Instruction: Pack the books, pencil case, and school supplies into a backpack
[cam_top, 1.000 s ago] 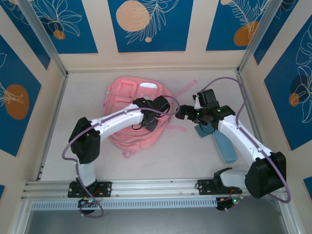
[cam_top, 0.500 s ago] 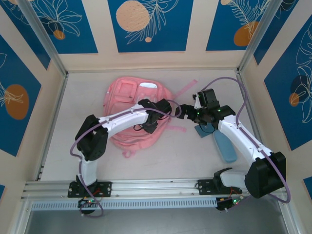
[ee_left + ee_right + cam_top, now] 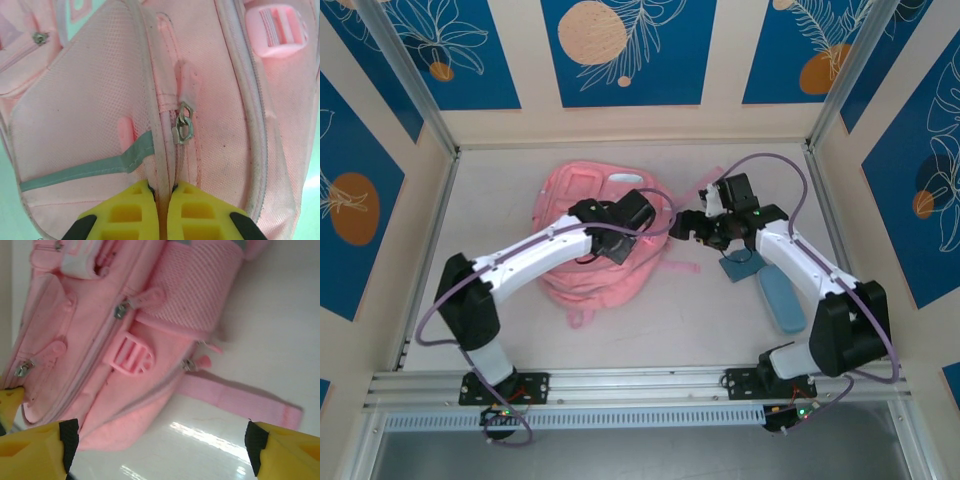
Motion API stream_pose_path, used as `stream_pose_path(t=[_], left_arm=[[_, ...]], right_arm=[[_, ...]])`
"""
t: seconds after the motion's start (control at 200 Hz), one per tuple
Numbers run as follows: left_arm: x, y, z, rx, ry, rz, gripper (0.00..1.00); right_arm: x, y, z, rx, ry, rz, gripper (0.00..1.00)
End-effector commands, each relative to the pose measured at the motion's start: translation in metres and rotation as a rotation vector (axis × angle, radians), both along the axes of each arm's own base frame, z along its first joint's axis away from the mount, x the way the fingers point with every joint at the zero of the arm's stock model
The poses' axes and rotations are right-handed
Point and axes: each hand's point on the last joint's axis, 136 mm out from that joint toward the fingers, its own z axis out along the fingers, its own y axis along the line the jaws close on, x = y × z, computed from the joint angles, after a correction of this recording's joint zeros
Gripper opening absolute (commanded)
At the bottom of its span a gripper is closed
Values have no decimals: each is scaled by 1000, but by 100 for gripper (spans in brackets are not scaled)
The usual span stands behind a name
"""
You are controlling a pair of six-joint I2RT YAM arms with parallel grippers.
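The pink backpack (image 3: 590, 250) lies flat in the middle of the table. My left gripper (image 3: 650, 222) is over its right side. In the left wrist view its yellow fingertips (image 3: 137, 200) are shut on a pale piping ridge of the backpack (image 3: 85, 115), just below a metal zip pull (image 3: 183, 127). My right gripper (image 3: 686, 228) hangs open beside the backpack's right edge, nothing between its fingers (image 3: 47, 445). The light blue pencil case (image 3: 782, 298) lies on the table to the right. A flat darker blue thing (image 3: 741, 266) lies partly under my right arm; I cannot tell whether it is one of the books.
A pink strap (image 3: 240, 400) trails from the backpack (image 3: 100, 325) across the white table under the right gripper (image 3: 160, 445). Patterned walls and metal posts close in the table on three sides. Both arms meet near the table's middle.
The left gripper has closed on the backpack's piping and its arm has swung left. The right gripper has moved a little left toward the backpack.
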Motion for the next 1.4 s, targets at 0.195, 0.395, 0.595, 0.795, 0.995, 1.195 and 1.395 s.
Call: stream_pose_path(t=[0.195,0.395,0.595,0.795,0.995,1.195,1.395], left_arm=[[0,-1,38,-160,-105,-20,0],[1,-4,41,-182,-104,-12,0],[1,-8,39,-204,-95,-9,0],[1,-11,36,-211,-80,-7,0],[3,-11,32,-210,-74,10,0],[4,-5,24,-185,-64,45,0],[4,-6,25,-194,-59,42,0]], right_arm=[[37,56,15,265,14,196,88],[56,74,-4,382,95,233,82],[59,79,-24,425,157,226,81],[57,83,-39,454,204,235,84],[43,88,-29,543,223,322,84],[21,80,-17,583,189,379,82],[26,78,-15,556,156,362,65]])
